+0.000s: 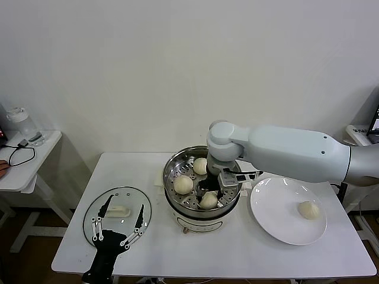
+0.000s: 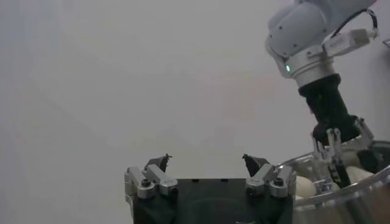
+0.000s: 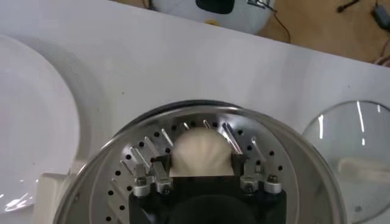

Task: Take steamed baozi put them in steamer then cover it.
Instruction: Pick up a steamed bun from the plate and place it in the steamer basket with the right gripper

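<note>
The steamer point(image 1: 172, 171) stands mid-table with three baozi in it: one at the left point(image 1: 183, 184), one at the back point(image 1: 200, 165), one at the front point(image 1: 208, 200). My right gripper point(image 1: 217, 190) reaches down into the basket. In the right wrist view its fingers point(image 3: 163, 169) press both sides of the front baozi point(image 3: 201, 152), which rests on the perforated floor point(image 3: 286, 161). Another baozi point(image 1: 308, 209) lies on the white plate point(image 1: 278, 222). The cover point(image 1: 127, 198) lies flat at the table's left. My left gripper point(image 1: 123, 212) hangs open over it, holding nothing point(image 2: 206, 159).
The steamer sits on a white pot base point(image 1: 195, 223). A small side table point(image 1: 35, 160) with a bottle point(image 1: 21, 121) and a cable stands at far left. Bare tabletop point(image 1: 195, 254) runs along the front edge. The wall is close behind.
</note>
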You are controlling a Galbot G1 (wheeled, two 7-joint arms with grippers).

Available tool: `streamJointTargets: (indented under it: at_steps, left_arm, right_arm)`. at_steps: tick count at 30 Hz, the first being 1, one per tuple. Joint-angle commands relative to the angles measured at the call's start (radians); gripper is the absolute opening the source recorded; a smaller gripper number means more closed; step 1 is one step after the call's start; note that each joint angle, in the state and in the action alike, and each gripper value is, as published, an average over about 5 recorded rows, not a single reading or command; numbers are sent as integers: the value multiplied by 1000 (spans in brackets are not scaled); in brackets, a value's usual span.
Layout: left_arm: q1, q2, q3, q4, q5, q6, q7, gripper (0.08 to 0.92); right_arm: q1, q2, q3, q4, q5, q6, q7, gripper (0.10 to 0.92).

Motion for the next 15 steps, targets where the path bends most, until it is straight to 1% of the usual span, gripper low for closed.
streamJointTargets:
  at_steps: [1,6,11,13,15]
  left_arm:
    - [0,1,-4,-3,-3,-1,-1,823]
    - [-2,1,-4,-4,-5,-2,-1,823]
    - [-2,3,-3,-6,-5,-2,-1,823]
    - [-2,4,-2,-5,-5,-2,-1,823]
    - [-3,6,0,-5,-5,-2,-1,823]
  right_arm:
    - [-21,3,9,10,-47,-12,1,721]
    - [-7,-10,25,5,5,-34,25,812]
    - [18,-68,110,6,67,-54,-9,822]
    - [39,-109,142,1,119,-90,-43,822]
    - [57,-160,172,-15,189,-164,-72,823]
